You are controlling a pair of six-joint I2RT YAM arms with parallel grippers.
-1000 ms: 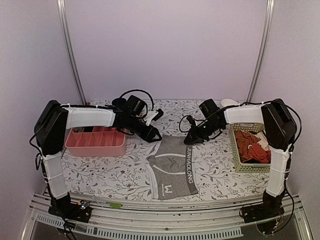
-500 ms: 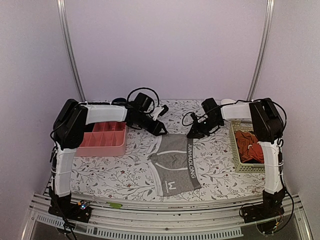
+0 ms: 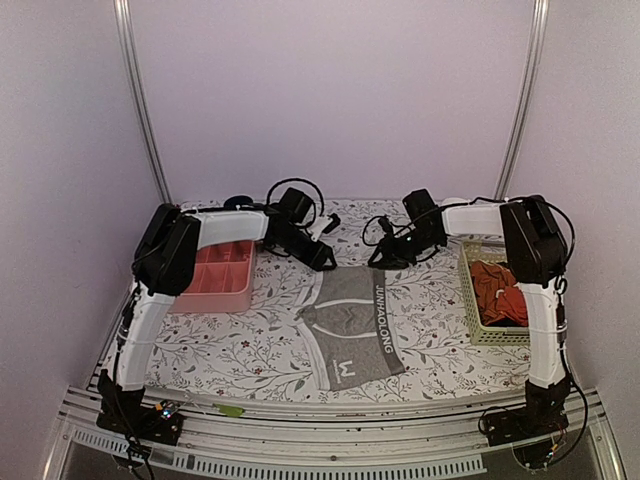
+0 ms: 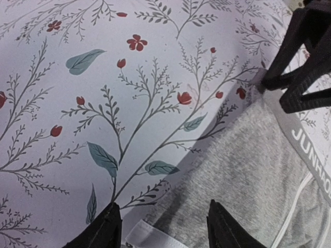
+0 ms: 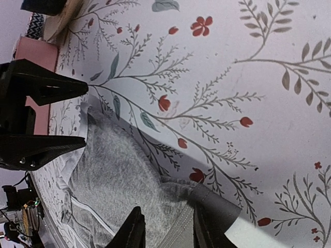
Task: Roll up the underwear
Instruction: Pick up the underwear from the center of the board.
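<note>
**Two-arm bench, described near to far.** At the near edge, a silver metal rail [image 3: 330, 425] carries both arm bases. Beyond it lies the white floral-printed table cover [image 3: 240, 345]. On this cover the grey soft-cloth boxer briefs [image 3: 350, 325] are spread flat at mid-table, between the two arms. The dark grey waistband with white lettering [image 3: 383, 320] forms the garment's right-hand edge and runs near to far. The legs point left.

**Flanking containers.** Left of the briefs, and apart from them, stands a pink plastic compartment tray [image 3: 212, 298]. To the right, also apart, a pale green lattice basket [image 3: 468, 300] holds crumpled orange-red garments [image 3: 498, 290].

**Far edge of the garment.** Both grippers sit low here, facing each other, near but not touching.
- **Left:** the left gripper [image 3: 325, 262] is at the corner of the far leg. In the left wrist view its jaws stand well apart. The pale hem trim [image 4: 147, 236] and grey cloth lie in the gap between them, and nothing is clamped.
- **Right:** the right gripper [image 3: 383, 262] is at the far end of the waistband. In the right wrist view its jaws stand a little apart, astride the band, whose corner is rucked up. Whether either finger touches the cloth cannot be made out from this angle.
</note>
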